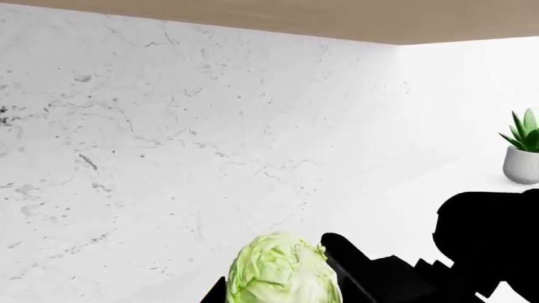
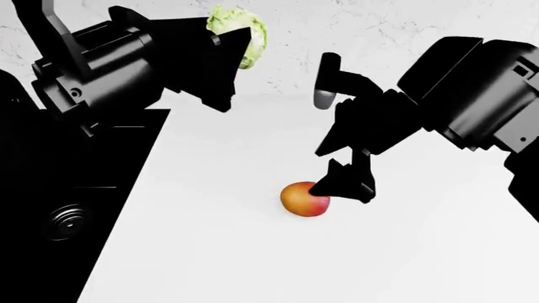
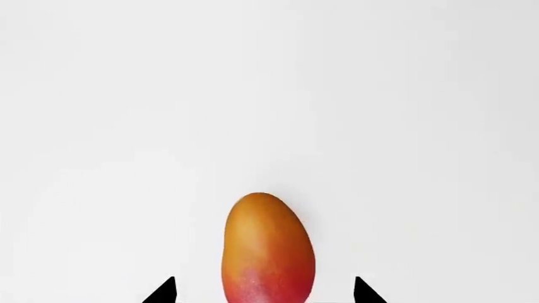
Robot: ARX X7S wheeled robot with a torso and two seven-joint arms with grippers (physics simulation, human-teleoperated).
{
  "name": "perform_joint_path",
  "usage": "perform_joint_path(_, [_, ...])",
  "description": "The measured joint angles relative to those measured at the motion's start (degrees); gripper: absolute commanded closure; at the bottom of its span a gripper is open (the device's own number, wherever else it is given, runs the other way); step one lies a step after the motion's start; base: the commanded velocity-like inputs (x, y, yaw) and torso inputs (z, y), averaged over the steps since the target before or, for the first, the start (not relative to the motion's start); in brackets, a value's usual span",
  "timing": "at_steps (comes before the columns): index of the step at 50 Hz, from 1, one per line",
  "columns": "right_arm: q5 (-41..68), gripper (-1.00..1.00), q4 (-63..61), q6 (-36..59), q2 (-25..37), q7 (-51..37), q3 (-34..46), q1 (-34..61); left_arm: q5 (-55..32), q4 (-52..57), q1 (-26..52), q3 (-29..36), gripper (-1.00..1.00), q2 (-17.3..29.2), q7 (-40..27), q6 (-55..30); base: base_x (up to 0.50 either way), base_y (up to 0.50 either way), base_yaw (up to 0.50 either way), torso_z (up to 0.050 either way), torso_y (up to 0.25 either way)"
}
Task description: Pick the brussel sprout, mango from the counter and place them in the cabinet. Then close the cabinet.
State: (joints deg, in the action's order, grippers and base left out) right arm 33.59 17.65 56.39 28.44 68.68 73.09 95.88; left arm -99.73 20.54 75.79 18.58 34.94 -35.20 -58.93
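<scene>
The mango (image 2: 305, 199) lay on its side on the white desk (image 2: 252, 252), to the right of the black sink (image 2: 67, 221). The right end effector (image 3: 264, 291) was open, angled steeply down, its two fingertips standing either side of the fruit's red end with clear gaps; in the head view one finger appeared at or just beside the fruit, contact not confirmed.

The left end effector (image 2: 231, 44) was raised near the marbled wall (image 1: 126, 126), closed on the brussel sprout (image 2: 240, 31), which protruded beyond the fingertips. A wooden underside (image 1: 295, 16) crossed above the wall; no cabinet opening or door was visible.

Risks assessed:
- The mango is smooth and egg-shaped. Closing on the tapered red end alone could squeeze it out forwards; a deeper reach looked advisable.
- Further descent off-centre could push the fruit into a roll across the desk.
- The sprout seemed held near the tips, so a jolt during transit could release it.
- The two arms stood fairly near each other, so a crossing move risked collision.

A potted plant (image 1: 524, 148) stood well apart.
</scene>
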Motion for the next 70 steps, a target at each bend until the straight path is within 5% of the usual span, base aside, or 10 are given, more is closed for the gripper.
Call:
perform_joint_path(47, [-5.6,-1.0,12.4,-8.4,-8.3,6.0,8.7,-3.4,-0.3,0.7,-0.2,0.6,1.0,0.4,0.9,0.7,0.0,0.0,0.0,0.0,0.0])
perform_joint_path(48, [-5.6,1.0,12.6,-8.6,-8.4,5.9,8.7,-3.5,-0.2,0.7,-0.3,0.6,1.0,0.5,0.9,0.8,0.0,0.0,0.0,0.0,0.0])
perform_joint_path(70, [-2.2,1.0,5.1,-2.7,-4.3,1.5,5.1,-0.3,-0.4,1.0,-0.5,0.8,1.0,0.9,1.0,1.1,0.0,0.0,0.0,0.0,0.0])
